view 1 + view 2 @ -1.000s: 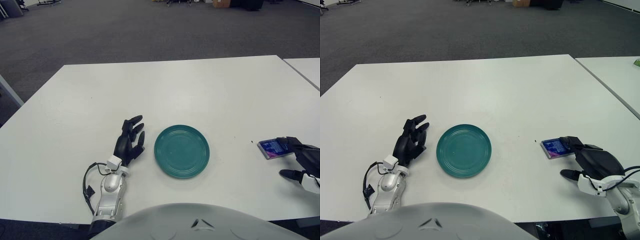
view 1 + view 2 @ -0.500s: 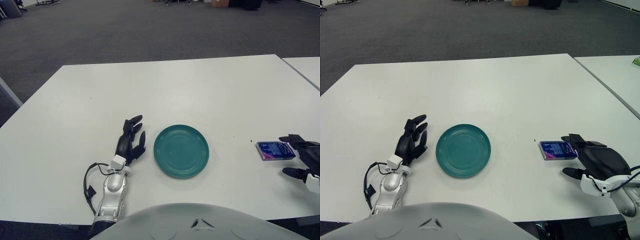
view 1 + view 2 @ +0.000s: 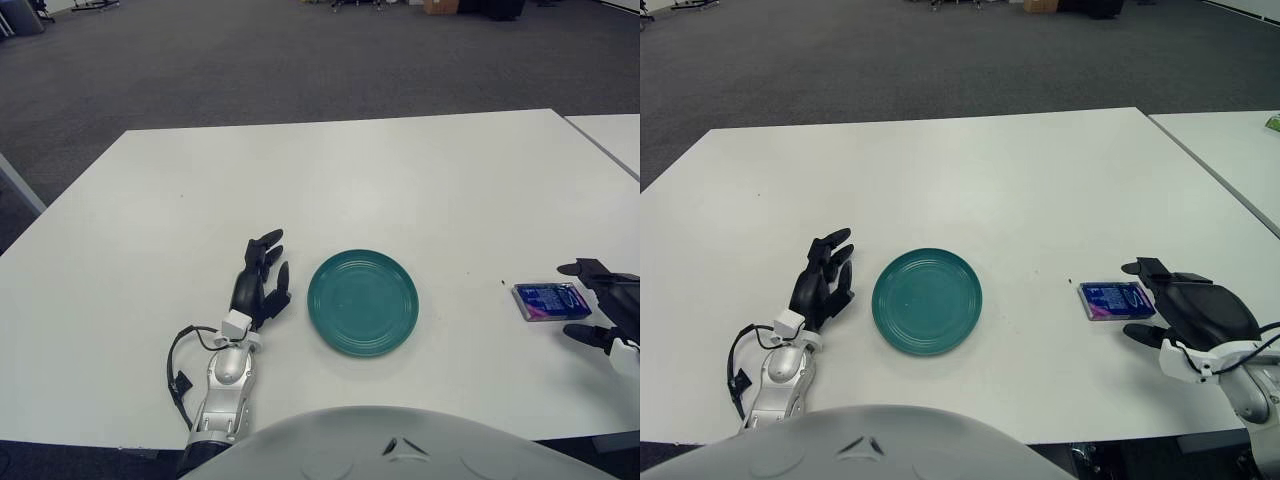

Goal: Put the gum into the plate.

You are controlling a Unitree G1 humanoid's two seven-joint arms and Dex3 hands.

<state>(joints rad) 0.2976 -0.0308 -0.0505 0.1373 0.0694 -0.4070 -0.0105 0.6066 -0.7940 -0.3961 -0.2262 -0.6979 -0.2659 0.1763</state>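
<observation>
Gum, in the form of a small flat blue and purple packet (image 3: 1117,300), lies on the white worktop (image 3: 970,180) well to the right of a round teal ceramic plate (image 3: 927,301), which holds nothing. So the task is at its very start as far as the placing goes: the packet has not been lifted, and the whole carry to the plate is left to do.

Just beyond the packet, on the side away from the plate, is the robot's right hand (image 3: 1193,312), black with a pale wrist cuff. Its fingers are spread around the packet's far end, one dark finger (image 3: 1143,267) reaching past the far edge and another (image 3: 1145,336) showing on the near side, with the packet between them. The hand is not closed on the packet (whether a fingertip is brushing its end cannot be told from either view). By my reading this is the approach to a grasp: the fingers need to close on the packet, then the arm must lift it, bring it leftward over the plate and let it go there.

On the opposite side of the plate shows the idle left hand (image 3: 259,284), black with a silver forearm, its fingers relaxed, loosely extended and holding nothing.
</observation>
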